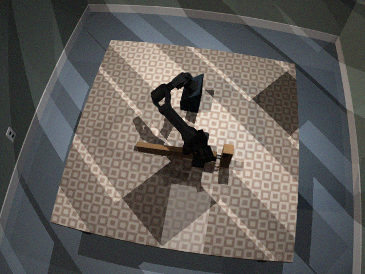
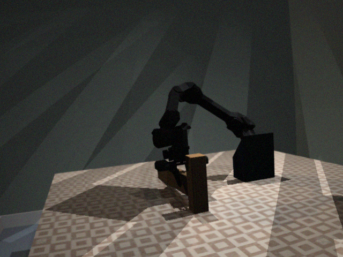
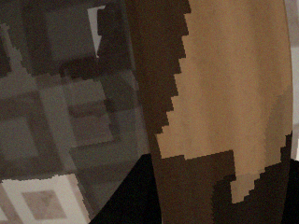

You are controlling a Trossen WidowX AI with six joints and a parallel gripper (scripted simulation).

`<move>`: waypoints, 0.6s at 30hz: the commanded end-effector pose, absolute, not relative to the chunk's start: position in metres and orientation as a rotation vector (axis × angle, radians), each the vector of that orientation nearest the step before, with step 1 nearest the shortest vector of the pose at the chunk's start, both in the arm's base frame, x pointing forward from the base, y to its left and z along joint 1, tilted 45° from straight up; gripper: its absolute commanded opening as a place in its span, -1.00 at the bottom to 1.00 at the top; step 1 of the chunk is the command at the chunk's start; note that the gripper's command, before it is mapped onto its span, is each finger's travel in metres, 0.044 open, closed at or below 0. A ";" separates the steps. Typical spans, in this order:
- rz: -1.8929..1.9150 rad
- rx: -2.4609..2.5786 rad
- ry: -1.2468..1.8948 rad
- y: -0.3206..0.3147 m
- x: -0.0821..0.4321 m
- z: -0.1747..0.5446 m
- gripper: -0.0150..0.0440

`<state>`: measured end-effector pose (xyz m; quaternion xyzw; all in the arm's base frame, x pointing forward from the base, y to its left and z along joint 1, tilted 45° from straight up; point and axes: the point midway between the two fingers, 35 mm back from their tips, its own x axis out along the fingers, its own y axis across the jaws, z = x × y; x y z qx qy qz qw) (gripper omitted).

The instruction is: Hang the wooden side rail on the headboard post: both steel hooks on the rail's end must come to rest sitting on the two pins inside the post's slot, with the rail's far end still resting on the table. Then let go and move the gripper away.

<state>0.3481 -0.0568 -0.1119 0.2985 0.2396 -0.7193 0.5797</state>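
Note:
The wooden side rail [image 1: 150,146] [image 2: 167,177] [image 3: 224,103] runs from its far end, low at the table on the left of the top view, to the gripper. My gripper [image 1: 202,157] [image 2: 180,176] is shut on the rail near its hook end; dark finger parts show on both sides of it in the wrist view. The steel hooks [image 1: 218,156] stick out from the rail's end, close beside the post, with that end apparently raised. The headboard post [image 1: 227,156] [image 2: 197,188] stands upright. Its slot and pins are hidden, so whether the hooks touch the pins cannot be told.
The arm's dark base block [image 1: 190,101] [image 2: 256,159] stands on the patterned table [image 1: 253,206] [image 2: 249,221], behind the rail in the top view. The arm arches over to the rail. Large shadows cross the table around the rail and post.

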 end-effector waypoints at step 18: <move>-1.667 0.708 0.559 -0.050 0.352 -0.113 -0.49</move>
